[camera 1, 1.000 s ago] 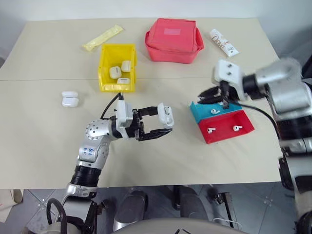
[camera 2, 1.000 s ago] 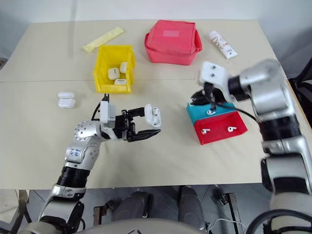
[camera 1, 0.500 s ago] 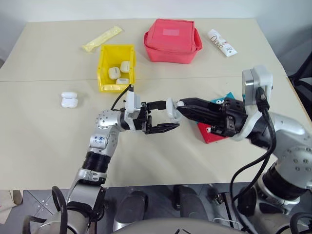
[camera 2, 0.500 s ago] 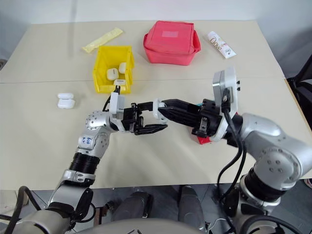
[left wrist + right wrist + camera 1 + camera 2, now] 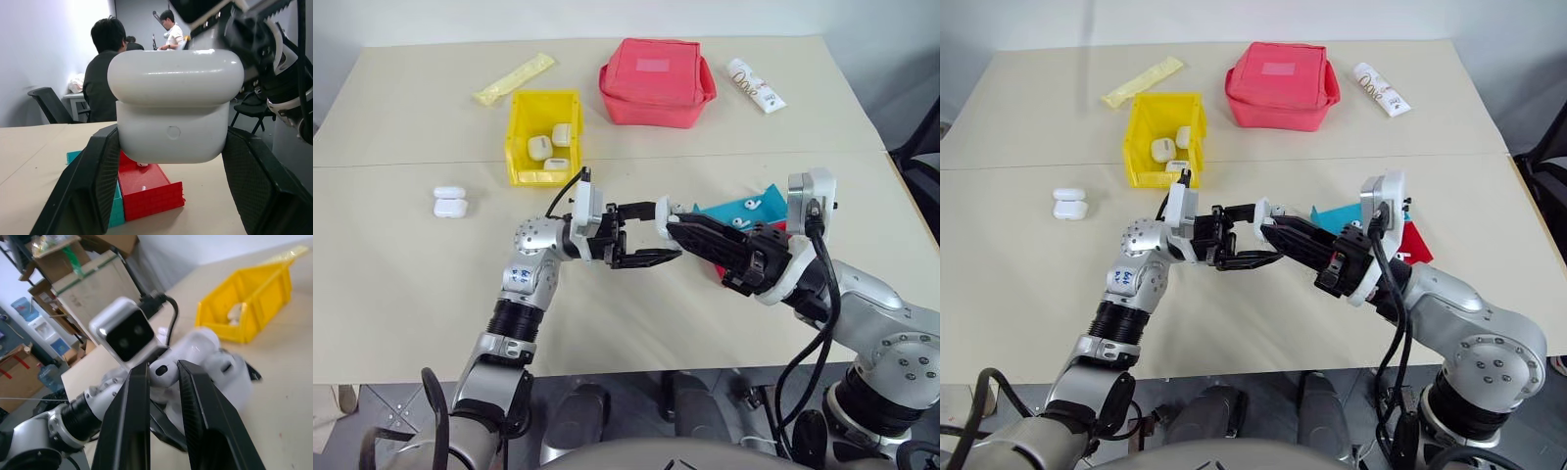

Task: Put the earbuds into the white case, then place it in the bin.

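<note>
Beige table [image 5: 401, 294] carries everything; nearest, above its middle, the left gripper [image 5: 651, 235] has its jaws clamped on the white case [image 5: 663, 213], held clear of the surface. The right gripper [image 5: 677, 228] meets it, jaws pinching one earbud [image 5: 161, 371] at the case. I judge the loading step is in hand; next calls for seating that earbud squarely in its well (lid position unclear). Just beyond, the teal-and-red tray [image 5: 729, 209] shows two earbuds [image 5: 751, 204]. One spare case lies at left. Farther, the yellow bin [image 5: 521, 137] holds three cases, then one red pouch [image 5: 656, 80]
</note>
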You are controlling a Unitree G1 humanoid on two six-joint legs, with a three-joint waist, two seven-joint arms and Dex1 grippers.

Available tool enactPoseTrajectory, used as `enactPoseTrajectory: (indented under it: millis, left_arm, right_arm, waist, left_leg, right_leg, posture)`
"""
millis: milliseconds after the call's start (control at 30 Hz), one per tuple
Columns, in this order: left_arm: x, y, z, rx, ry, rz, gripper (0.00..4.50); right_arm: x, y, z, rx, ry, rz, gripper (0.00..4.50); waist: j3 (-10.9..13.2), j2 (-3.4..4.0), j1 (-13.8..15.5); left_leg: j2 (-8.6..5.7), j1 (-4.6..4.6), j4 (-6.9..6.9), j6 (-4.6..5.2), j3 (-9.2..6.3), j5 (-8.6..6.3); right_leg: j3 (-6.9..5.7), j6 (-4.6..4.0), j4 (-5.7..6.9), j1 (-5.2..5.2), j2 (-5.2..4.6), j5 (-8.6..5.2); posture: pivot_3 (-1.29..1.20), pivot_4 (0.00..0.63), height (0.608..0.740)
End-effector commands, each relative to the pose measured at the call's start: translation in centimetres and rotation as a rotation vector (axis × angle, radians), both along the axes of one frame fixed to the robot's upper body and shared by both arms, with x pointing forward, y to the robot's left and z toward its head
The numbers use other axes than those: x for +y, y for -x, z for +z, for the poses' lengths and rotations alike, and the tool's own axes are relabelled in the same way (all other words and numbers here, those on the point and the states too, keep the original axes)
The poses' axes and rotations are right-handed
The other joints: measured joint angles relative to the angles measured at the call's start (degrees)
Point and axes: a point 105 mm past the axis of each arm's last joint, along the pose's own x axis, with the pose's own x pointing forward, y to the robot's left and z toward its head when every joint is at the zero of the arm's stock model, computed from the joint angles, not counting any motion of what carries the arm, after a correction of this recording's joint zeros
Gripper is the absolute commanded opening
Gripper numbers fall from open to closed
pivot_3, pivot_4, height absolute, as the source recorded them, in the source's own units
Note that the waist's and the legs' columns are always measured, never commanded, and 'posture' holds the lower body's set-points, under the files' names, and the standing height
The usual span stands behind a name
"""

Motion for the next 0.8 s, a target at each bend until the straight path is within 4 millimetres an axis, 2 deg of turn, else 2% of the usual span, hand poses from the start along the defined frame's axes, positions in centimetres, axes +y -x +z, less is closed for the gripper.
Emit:
enactPoseTrajectory:
  millis: [33, 400, 800]
  left_arm:
    - [-0.1, 0.5, 1.5, -0.056, 0.039, -0.021, 2.76]
    - [0.1, 1.0, 2.3, -0.095, 0.107, -0.041, 2.76]
    - [0.1, 0.9, 2.2, -0.116, 0.120, -0.045, 2.76]
  right_arm:
    - [-0.2, -0.2, -0.5, 0.027, -0.004, -0.022, 0.47]
    - [-0.9, -1.4, -2.9, 0.121, 0.038, -0.121, 0.47]
    - [-1.5, -1.5, -5.1, 0.270, 0.008, -0.202, 0.47]
  waist:
    - [0.00, 0.00, -0.02]
    - [0.00, -0.01, 0.03]
    - [-0.01, -0.01, 0.07]
  left_leg:
    - [0.00, 0.00, 0.00, 0.00, 0.00, 0.00]
    - [0.01, 0.00, 0.00, 0.01, 0.00, 0.00]
    - [0.02, 0.00, -0.01, 0.01, 0.00, 0.00]
  right_leg:
    - [0.00, 0.00, 0.00, 0.00, 0.01, 0.00]
    - [0.00, 0.00, -0.04, 0.03, 0.01, 0.00]
    - [0.00, 0.00, -0.09, 0.04, 0.01, 0.00]
  posture:
    - [0.00, 0.150, 0.740]
    - [0.00, 0.150, 0.740]
    - [0.00, 0.150, 0.740]
